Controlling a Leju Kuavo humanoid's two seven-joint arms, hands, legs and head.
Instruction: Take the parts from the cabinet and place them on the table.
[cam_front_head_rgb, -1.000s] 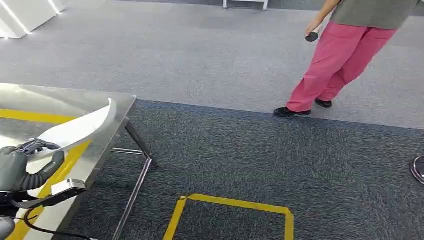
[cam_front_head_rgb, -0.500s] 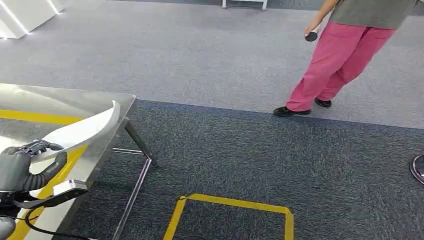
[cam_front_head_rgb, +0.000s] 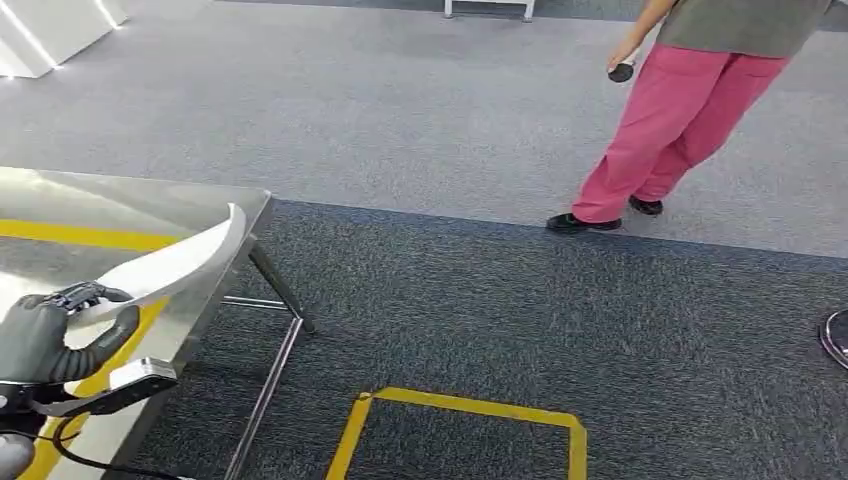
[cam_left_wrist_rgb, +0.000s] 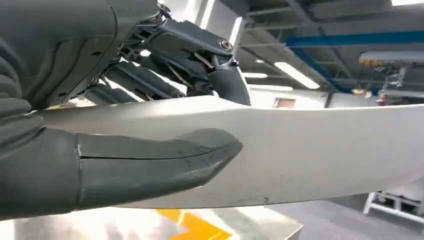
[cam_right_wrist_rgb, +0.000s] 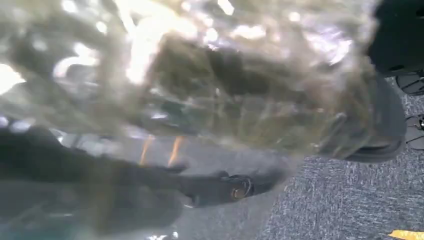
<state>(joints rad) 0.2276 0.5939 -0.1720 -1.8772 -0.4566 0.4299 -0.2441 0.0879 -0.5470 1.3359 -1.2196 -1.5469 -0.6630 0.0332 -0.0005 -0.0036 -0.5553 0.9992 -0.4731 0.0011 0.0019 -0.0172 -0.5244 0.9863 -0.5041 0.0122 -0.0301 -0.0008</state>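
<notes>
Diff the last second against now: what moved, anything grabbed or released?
The left hand keeps its grip on the curved white part and has carried it slightly to the right over the steel table. Nothing was grabbed or released. The person holding a dark object barely shifted. Table and yellow floor tape stayed put.

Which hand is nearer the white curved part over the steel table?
Left. The left hand grips the white curved part above the steel table, thumb under it, fingers over. The right hand is blurred in its wrist view; its place relative to the part cannot be told.
</notes>
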